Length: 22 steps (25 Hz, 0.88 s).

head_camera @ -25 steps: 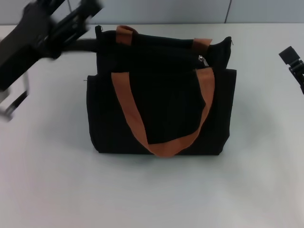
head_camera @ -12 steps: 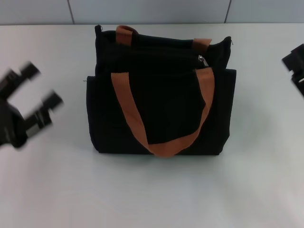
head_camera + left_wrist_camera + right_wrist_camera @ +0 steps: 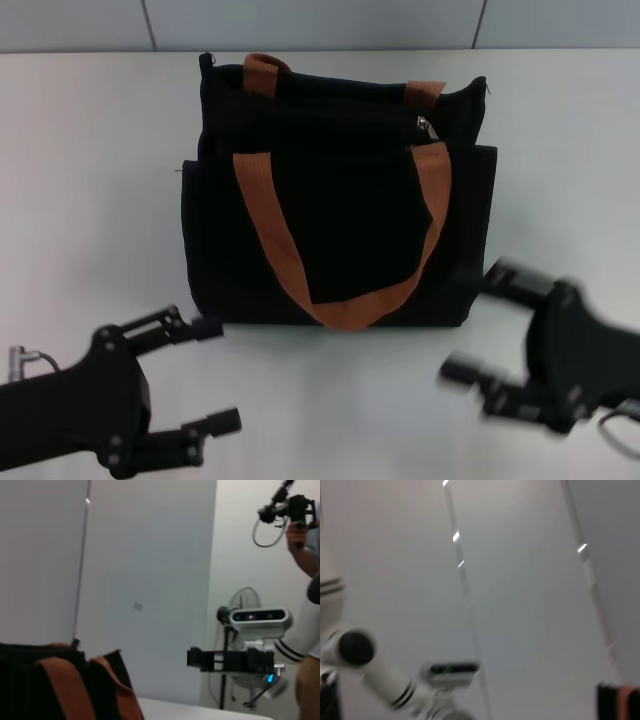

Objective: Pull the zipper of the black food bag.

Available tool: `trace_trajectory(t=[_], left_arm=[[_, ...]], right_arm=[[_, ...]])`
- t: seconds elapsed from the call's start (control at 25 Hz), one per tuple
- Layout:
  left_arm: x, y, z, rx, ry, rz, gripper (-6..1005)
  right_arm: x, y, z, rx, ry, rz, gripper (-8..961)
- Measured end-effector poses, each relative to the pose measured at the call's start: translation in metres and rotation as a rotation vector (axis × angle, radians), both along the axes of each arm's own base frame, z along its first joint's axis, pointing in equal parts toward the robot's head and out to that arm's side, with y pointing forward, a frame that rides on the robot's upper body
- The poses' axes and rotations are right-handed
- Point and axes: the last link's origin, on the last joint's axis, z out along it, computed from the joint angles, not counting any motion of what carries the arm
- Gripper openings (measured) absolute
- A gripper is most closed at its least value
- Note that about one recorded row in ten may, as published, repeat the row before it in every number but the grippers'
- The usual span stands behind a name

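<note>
The black food bag (image 3: 340, 215) stands upright in the middle of the white table, with two orange-brown strap handles (image 3: 345, 305). The silver zipper pull (image 3: 425, 125) lies on the top edge near the bag's right end. My left gripper (image 3: 205, 375) is open and empty, low at the front left, clear of the bag. My right gripper (image 3: 478, 325) is open and empty at the front right, its upper finger close to the bag's lower right corner. The left wrist view shows the bag's top and straps (image 3: 55, 690) and the right gripper (image 3: 200, 658) farther off.
The white table (image 3: 100, 180) runs to a pale wall at the back. In the left wrist view a person (image 3: 305, 540) holds a camera rig and a fan (image 3: 245, 602) stands behind. The right wrist view shows mostly wall and a corner of the bag (image 3: 620, 700).
My left arm has swung from the bag's back left corner down to the front left. My right arm has come from the right edge to the front right. The bag has not moved.
</note>
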Motion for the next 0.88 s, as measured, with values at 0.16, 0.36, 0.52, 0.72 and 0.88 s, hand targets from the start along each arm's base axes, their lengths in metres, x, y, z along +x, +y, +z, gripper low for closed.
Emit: trace_trajectory(t=[0.16, 0.36, 0.52, 0.72, 0.88], left_arm=[[0.000, 0.000, -0.005, -0.018, 0.018, -0.002, 808], [0.001, -0.002, -0.012, -0.038, 0.026, 0.001, 808], [0.000, -0.005, -0.019, -0.037, 0.032, 0.016, 808], [-0.002, -0.009, -0.025, -0.038, 0.033, 0.044, 808], [-0.002, -0.011, -0.031, -0.041, 0.041, 0.037, 808]], right_arm=[[0.000, -0.001, -0.020, -0.090, -0.126, 0.068, 739], [0.003, 0.000, -0.036, -0.129, -0.193, 0.049, 739], [0.003, -0.001, -0.039, -0.135, -0.197, 0.038, 739], [0.004, -0.002, -0.040, -0.103, -0.181, 0.021, 738], [0.003, -0.004, -0.042, -0.082, -0.174, 0.029, 738]])
